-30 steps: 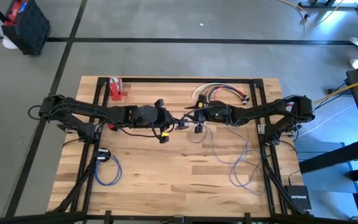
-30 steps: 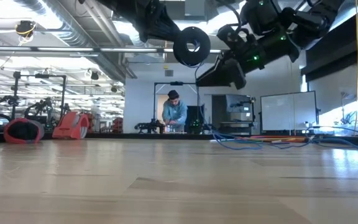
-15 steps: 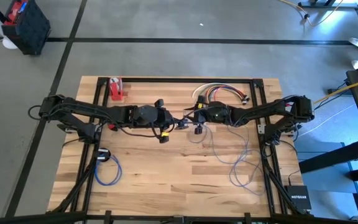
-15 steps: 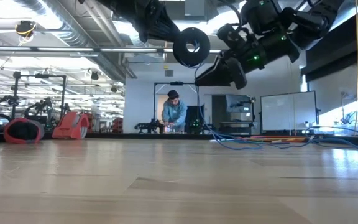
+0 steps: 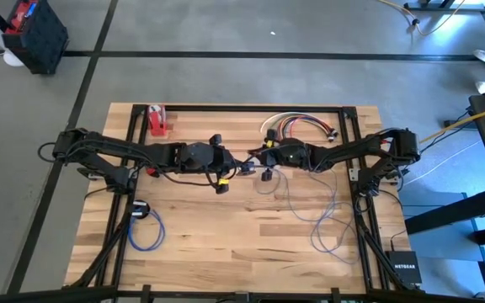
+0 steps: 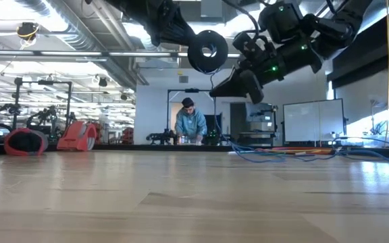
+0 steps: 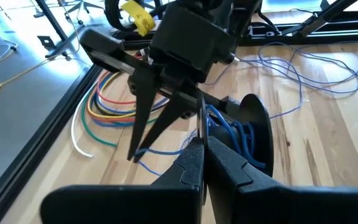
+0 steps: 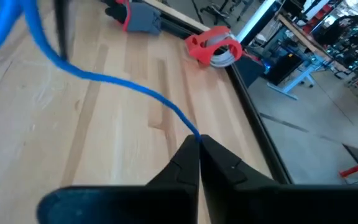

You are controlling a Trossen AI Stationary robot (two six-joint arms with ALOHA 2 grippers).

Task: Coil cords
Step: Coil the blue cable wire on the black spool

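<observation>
The left gripper (image 7: 201,146) is clenched on a coil of blue cord (image 7: 232,134) above the table's (image 5: 226,244) centre. The right gripper (image 8: 199,144) is clamped on the same blue cord's free strand, just at the left gripper's 3 o'clock. A second blue cord (image 5: 160,239) is seen at 8 o'clock. "NETGEAR" is read on a black box (image 5: 402,269) at 4 o'clock.
</observation>
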